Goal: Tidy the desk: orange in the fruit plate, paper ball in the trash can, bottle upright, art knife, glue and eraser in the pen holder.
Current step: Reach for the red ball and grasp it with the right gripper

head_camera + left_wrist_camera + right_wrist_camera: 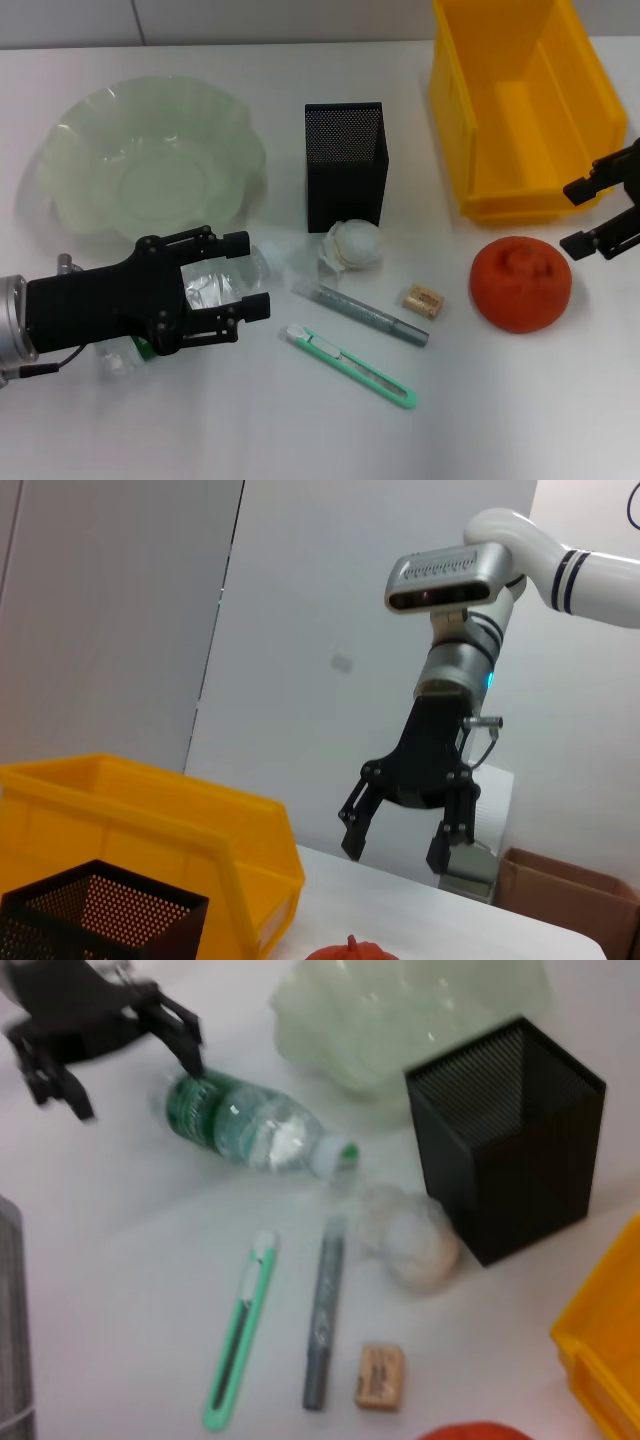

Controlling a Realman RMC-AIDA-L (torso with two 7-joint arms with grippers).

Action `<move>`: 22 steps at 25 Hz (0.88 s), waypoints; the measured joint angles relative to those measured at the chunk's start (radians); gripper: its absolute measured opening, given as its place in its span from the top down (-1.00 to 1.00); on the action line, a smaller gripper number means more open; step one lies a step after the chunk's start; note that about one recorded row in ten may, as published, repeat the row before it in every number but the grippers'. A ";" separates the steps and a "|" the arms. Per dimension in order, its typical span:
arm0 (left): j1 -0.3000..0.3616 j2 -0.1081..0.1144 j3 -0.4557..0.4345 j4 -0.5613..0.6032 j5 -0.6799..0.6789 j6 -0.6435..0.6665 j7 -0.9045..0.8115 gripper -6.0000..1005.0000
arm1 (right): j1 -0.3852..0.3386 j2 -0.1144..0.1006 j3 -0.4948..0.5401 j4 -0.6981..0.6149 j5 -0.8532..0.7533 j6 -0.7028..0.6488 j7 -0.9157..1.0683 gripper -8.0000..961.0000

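Both open: left gripper (250, 272) over bottle (250, 1130), right gripper (580, 215) nr orange (520, 283).

Bottle (250, 1130) lies flat — left tool (110, 1050) open over it.

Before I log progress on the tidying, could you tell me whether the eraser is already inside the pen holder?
No, the eraser lies on the table beside the glue stick, in front of the pen holder.
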 joint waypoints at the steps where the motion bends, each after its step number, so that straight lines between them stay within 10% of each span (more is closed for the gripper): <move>1: 0.000 0.001 0.000 0.000 0.000 0.000 -0.003 -0.56 | -0.006 0.003 -0.019 0.004 0.000 0.022 -0.001 -0.73; 22: -0.001 0.002 -0.011 0.000 0.001 -0.001 -0.014 -0.56 | -0.035 0.130 -0.199 0.065 -0.103 0.276 -0.034 -0.72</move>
